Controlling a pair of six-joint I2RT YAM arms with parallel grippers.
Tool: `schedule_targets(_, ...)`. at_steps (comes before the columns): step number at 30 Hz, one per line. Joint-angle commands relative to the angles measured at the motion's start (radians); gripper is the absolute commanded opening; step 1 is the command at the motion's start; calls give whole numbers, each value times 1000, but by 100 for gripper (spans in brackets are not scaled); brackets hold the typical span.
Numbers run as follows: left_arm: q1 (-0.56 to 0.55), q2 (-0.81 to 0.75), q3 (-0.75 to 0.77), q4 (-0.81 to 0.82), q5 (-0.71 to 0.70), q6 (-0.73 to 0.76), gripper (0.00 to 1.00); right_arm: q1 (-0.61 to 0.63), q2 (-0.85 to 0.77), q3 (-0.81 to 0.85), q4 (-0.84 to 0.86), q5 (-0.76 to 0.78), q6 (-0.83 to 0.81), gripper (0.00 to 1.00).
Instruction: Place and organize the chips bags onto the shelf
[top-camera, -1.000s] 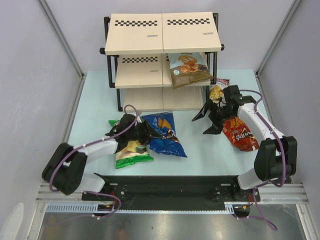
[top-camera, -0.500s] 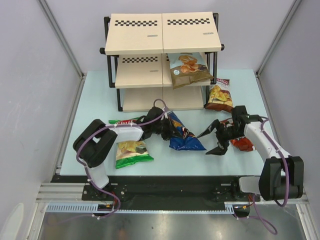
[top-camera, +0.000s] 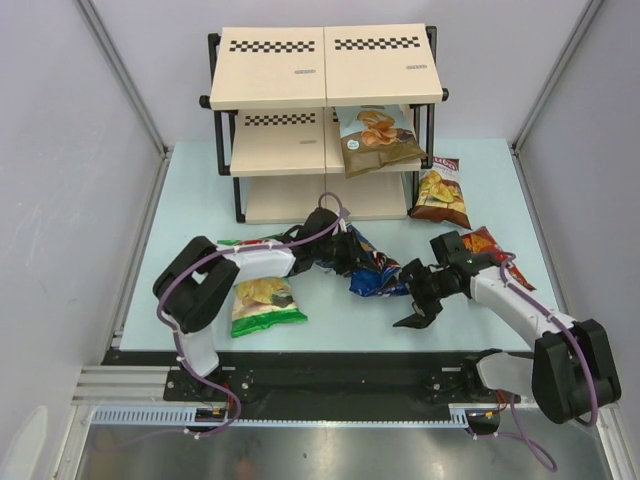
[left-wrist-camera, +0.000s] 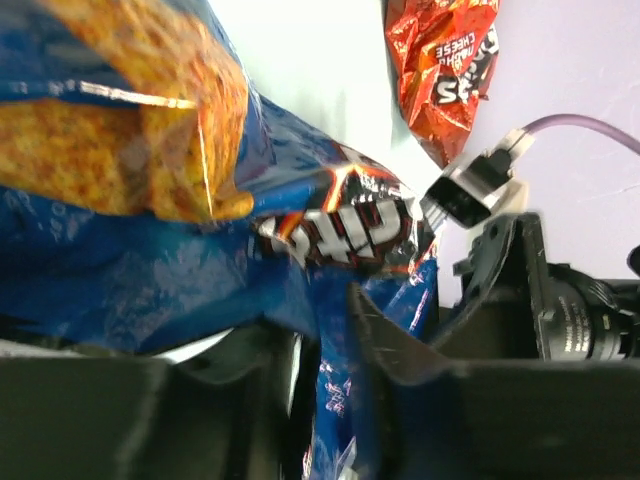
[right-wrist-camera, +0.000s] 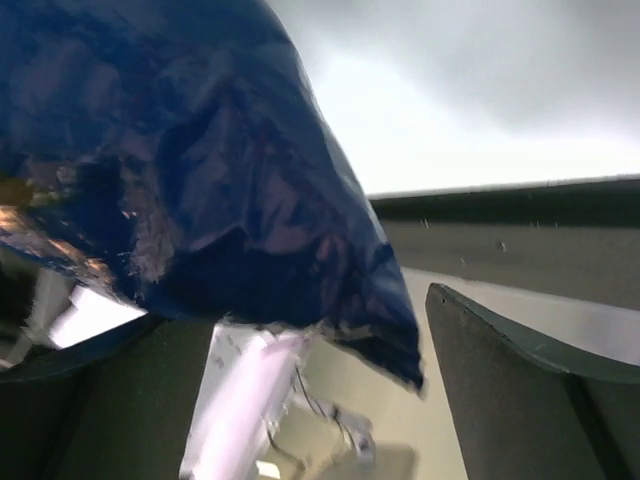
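Note:
My left gripper (top-camera: 343, 252) is shut on one edge of the large blue Doritos bag (top-camera: 377, 275), which sits crumpled mid-table; in the left wrist view the bag (left-wrist-camera: 150, 250) is pinched between the jaws (left-wrist-camera: 325, 320). My right gripper (top-camera: 415, 297) is open at the bag's right end. In the right wrist view a bag corner (right-wrist-camera: 220, 180) hangs between the spread fingers (right-wrist-camera: 520, 390). The red Doritos bag (top-camera: 483, 241) lies partly under the right arm. The green-white bag (top-camera: 262, 301) lies front left. The small dark bag (top-camera: 440, 192) lies beside the shelf (top-camera: 325, 65). The pale blue-and-brown bag (top-camera: 375, 135) lies on the middle tier.
The shelf's left halves and bottom board (top-camera: 285, 198) hold nothing. The black base rail (top-camera: 330, 375) runs along the near edge. Grey walls close in both sides. The red bag also shows in the left wrist view (left-wrist-camera: 445, 60), with my right arm (left-wrist-camera: 540, 300) close by.
My left gripper has dragged the blue bag to the right and bunched it up. My right arm has swung left off the red bag, and its open jaws now sit at the blue bag's end.

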Motion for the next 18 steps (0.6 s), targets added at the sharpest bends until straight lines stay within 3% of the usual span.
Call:
schedule_targets(1,-9,-85,-22,30,35,22,37,14,-86,-8,124,227,160,89)
schedule_targets(9,25,-183,-62,-82,22,102,50,37,-63,-11,218,324,175,89)
schedule_targets(16,80,-258,-125,-128,54,120,42,72,-74,-12,264,400,204,89)
schedule_targets(18,80,-260,-134,-119,73,131,30,77,-86,-11,279,410,211,89)
